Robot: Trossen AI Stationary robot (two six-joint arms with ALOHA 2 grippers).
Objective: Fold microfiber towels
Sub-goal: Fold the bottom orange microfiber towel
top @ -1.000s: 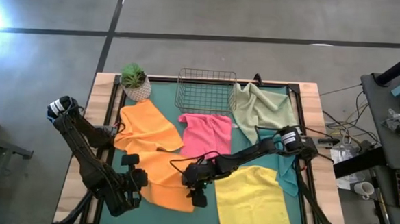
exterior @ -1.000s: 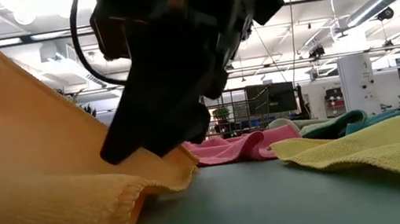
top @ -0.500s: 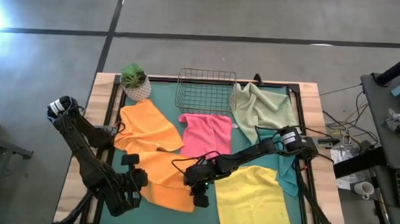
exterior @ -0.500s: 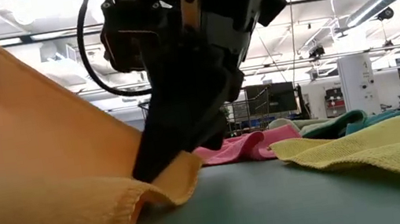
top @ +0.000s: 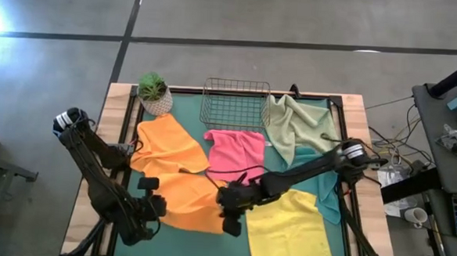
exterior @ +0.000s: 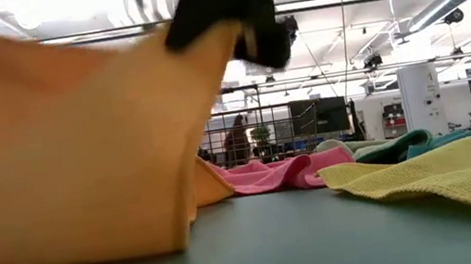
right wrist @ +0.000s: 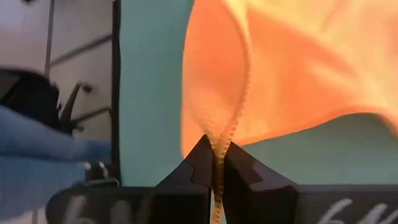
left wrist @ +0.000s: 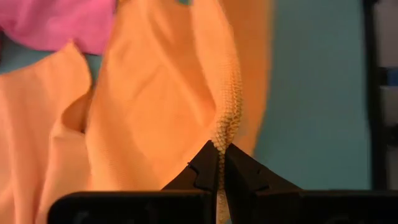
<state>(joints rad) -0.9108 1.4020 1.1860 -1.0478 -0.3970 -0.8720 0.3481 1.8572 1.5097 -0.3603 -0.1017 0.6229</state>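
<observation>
One orange towel [top: 189, 204] is held up at its near edge between my two grippers, and its far part lies on the green mat [top: 206, 248]. My left gripper [top: 156, 207] is shut on its near left corner. My right gripper [top: 228, 216] is shut on its near right corner. A second orange towel [top: 167, 144] lies behind it, with a pink towel [top: 235, 152] to its right. The yellow towel [top: 286, 233], the teal towel [top: 331, 198] and the sage green towel [top: 299, 120] lie flat at the right. My left gripper pinches the orange towel's hemmed edge at a corner [left wrist: 225, 127] between its two fingertips, slanting down from the near left. The cloth runs away from the fingers in slack folds. My right gripper pinches the towel's hemmed edge at the other near corner [right wrist: 219, 140] between its fingertips, slanting down. That corner is lifted clear [exterior: 221, 36], and the cloth hangs below it down to the mat.
A wire basket [top: 236, 105] stands at the far middle of the table and a small potted plant [top: 153, 93] at the far left. Bare mat shows near the front edge between the orange and yellow towels.
My right gripper has shut on the orange towel's near right corner and risen with it. That corner, which lay on the mat, now hangs high from the fingers, and the towel's near edge has come up off the table while its far part has stayed down.
</observation>
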